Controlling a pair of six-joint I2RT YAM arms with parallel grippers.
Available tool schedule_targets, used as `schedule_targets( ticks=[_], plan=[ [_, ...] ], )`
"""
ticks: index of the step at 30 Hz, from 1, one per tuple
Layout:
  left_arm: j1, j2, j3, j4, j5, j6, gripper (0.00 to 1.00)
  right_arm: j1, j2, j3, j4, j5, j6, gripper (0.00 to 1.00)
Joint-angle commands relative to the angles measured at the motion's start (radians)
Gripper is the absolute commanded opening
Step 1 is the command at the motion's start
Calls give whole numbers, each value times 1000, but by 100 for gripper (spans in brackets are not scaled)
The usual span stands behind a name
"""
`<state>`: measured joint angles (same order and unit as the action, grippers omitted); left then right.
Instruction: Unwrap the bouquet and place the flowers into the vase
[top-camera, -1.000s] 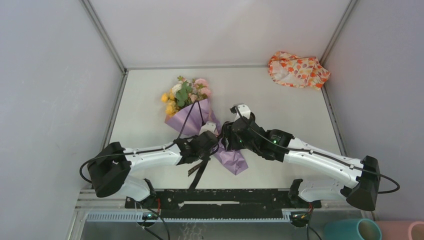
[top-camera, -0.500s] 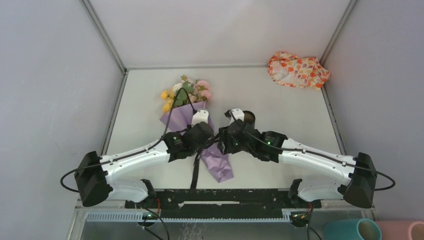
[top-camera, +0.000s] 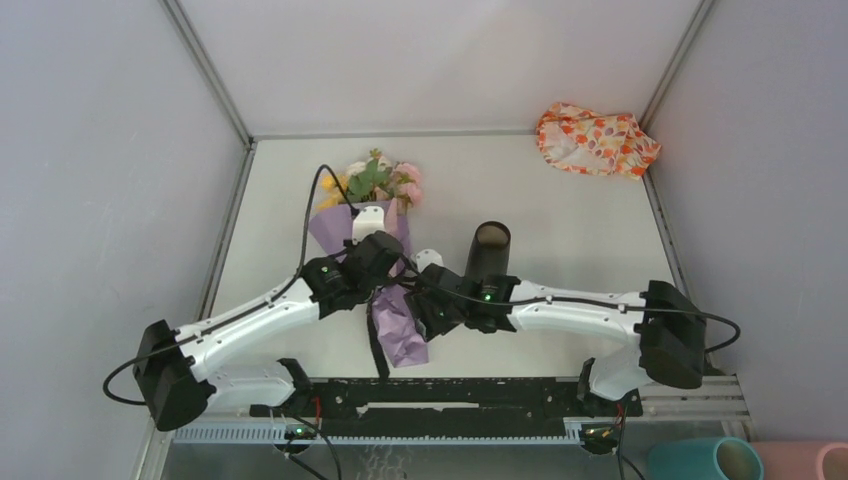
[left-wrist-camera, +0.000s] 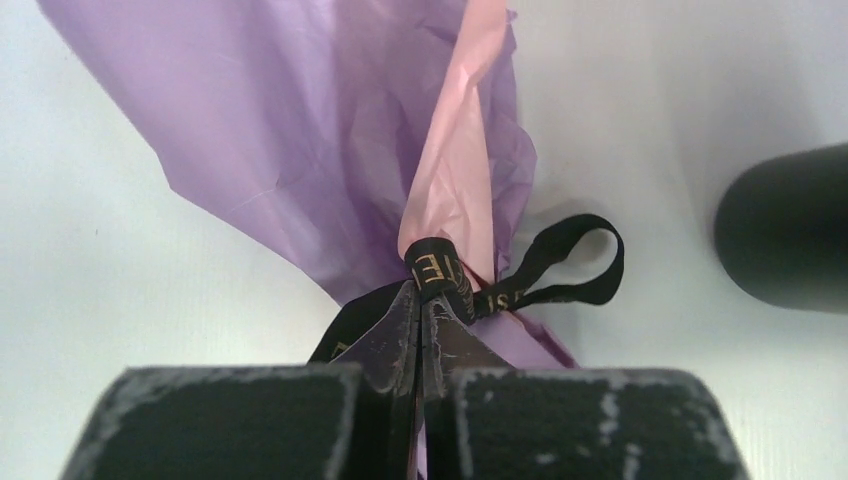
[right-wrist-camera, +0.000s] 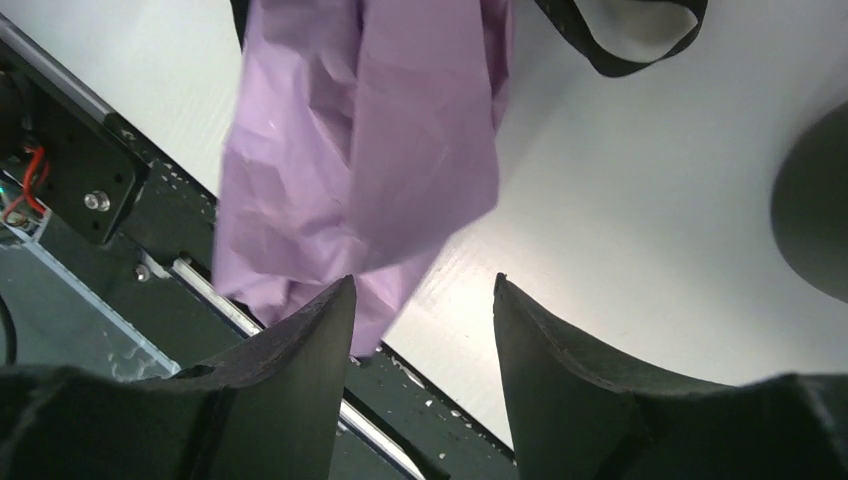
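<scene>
Working on the bouquet (top-camera: 398, 335), placed left of centre on the bench (top-camera: 570, 215), with the flowers (top-camera: 378, 182) pointing toward the far wall and the narrow purple paper tail pointing toward the arm bases; not managing to tell whether resting flat or raised a little. Pinching the black ribbon (left-wrist-camera: 560, 262) right at its knot with the left pincer (left-wrist-camera: 420, 318), pressed together on it, beside a loop sticking out to one side. Holding the right pincer (right-wrist-camera: 425, 300) apart and empty near the lower end of the paper, gripping nothing. Judging this as the untying step, seeing the paper wrapped round the stems and nothing yet standing in the vase (top-camera: 489, 247), upright just right of the bouquet. Risking a tighter knot by pulling on the wrong strand of ribbon. Risking dragging the whole bundle across the bench instead of loosening the tie, having nothing pinning the paper down. Risking tipping the vase by swinging an arm or the bundle sideways so close to it. Risking tearing the thin paper or scattering stems by tugging too hard. Leaving alone the patterned cloth (top-camera: 595, 138) in the far right corner, and the teal cylinder (top-camera: 690, 462) and pink cylinder (top-camera: 832, 462) past the near edge, all well apart.
</scene>
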<state>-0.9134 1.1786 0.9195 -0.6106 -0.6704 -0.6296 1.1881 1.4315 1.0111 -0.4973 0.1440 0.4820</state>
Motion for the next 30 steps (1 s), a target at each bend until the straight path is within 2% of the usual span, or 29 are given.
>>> schedule_targets(
  ticks=[1,6,9,17,22,30],
  plan=[
    [87,-62,-71,97,35,-13,0,11,53,74,43,-16,-37,62],
    [215,-96,-184,288,206,21,0,-7,96,119,62,-22,-60,62],
    [250,-87,-200,348,273,45,0,-39,101,126,92,-54,-53,62],
    [252,-120,-261,346,316,21,0,-139,184,187,142,-209,-24,59],
    [252,-197,-309,297,296,-11,0,-163,290,283,112,-232,-37,56],
    [251,-264,-298,193,228,-16,0,-215,398,375,97,-263,-36,54]
  ],
)
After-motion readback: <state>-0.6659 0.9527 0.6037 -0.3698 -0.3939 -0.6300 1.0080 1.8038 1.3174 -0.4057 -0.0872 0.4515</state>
